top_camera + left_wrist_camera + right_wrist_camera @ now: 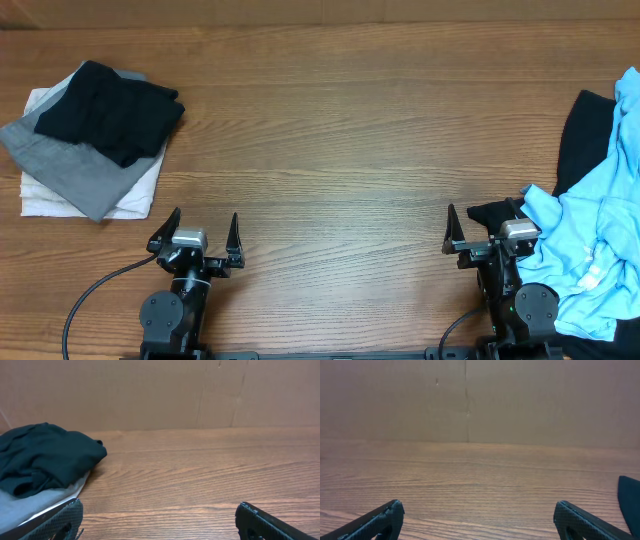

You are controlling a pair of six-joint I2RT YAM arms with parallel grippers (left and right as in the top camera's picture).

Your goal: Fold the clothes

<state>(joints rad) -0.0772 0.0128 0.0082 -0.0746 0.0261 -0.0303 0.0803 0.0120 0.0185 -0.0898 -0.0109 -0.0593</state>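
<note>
Light blue T-shirt heaped beside spread right hand, spread left hand well apart

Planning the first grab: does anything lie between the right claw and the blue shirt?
Only a flap of black cloth, beside the open right claw. The blue shirt lies crumpled just beyond it.

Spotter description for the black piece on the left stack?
On the wooden table, far left corner: the black garment lies on top, over a grey piece and a white piece. The other black cloth lies far right, by the light blue T-shirt.
</note>
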